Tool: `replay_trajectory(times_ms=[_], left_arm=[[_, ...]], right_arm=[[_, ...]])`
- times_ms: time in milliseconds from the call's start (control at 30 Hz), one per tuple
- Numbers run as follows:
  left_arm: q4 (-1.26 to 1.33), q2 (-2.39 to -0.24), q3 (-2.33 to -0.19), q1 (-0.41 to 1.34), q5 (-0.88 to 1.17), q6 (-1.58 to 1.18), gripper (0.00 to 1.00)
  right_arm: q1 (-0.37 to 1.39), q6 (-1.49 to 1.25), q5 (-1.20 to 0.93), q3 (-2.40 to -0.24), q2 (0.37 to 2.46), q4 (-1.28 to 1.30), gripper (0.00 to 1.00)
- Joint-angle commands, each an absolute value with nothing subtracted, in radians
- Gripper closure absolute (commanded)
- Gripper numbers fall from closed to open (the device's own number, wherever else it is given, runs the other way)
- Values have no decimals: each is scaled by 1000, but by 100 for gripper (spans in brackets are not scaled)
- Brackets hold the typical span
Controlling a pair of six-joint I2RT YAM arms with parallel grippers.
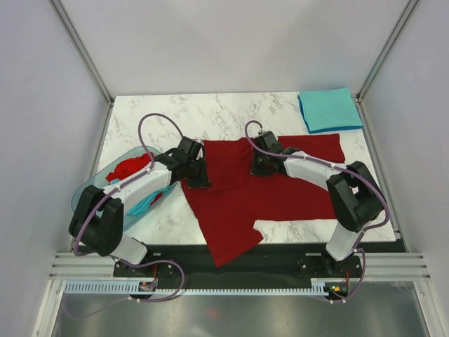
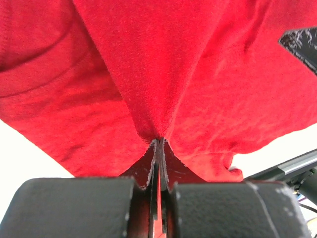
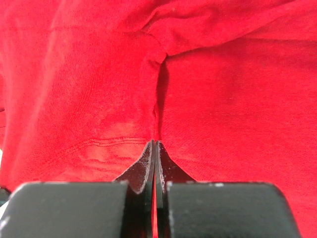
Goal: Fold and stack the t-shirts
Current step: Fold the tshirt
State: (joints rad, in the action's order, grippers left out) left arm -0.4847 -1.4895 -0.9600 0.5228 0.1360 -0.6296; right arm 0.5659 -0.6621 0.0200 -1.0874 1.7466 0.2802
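A dark red t-shirt [image 1: 235, 200] lies spread across the middle of the marble table [image 1: 210, 112], one corner hanging towards 6 o'clock over the near edge.

The left gripper [image 1: 198, 173] sits at the shirt's 9 o'clock edge. In the left wrist view its fingers [image 2: 146, 166] are pressed together, with only a thin fold of red fabric between them. The cloth rises in a tented ridge from the left gripper's [image 2: 158, 141] tips, so this gripper is clamped on the shirt.

The right gripper [image 1: 258, 167] rests on the shirt's upper part, a little towards 12 o'clock from the centre. In the right wrist view its fingers [image 3: 141, 171] are likewise closed tight, and a pinched crease of red cloth runs up from the right gripper's [image 3: 154, 144] tips. It too grips the same shirt.

A folded teal t-shirt [image 1: 330, 109] lies flat at the table's 1 o'clock corner, well apart from both grippers. At 9 o'clock a translucent basin [image 1: 95, 184] stands beside the left arm, holding a crumpled red garment [image 1: 130, 167] and some teal cloth [image 1: 144, 205].
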Motion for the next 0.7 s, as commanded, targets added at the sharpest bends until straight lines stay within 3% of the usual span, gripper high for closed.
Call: replay_trajectory(times_ms=[0, 300, 467, 533, 667], left_arm=[[-488, -1450, -960, 548, 114, -686, 98], [-488, -1479, -919, 551, 52, -678, 98], [-488, -1546, -937, 549, 60, -658, 98], [-488, -1568, -943, 551, 74, -647, 98], [-491, -1562, -959, 551, 81, -626, 77]], right_arm=[[557, -643, 51, -1126, 1700, 302, 100], [555, -594, -44, -1126, 1706, 302, 100], [555, -620, -51, -1091, 1703, 264, 70], [561, -617, -69, -1082, 1707, 244, 65], [574, -600, -57, -1077, 1729, 222, 62]])
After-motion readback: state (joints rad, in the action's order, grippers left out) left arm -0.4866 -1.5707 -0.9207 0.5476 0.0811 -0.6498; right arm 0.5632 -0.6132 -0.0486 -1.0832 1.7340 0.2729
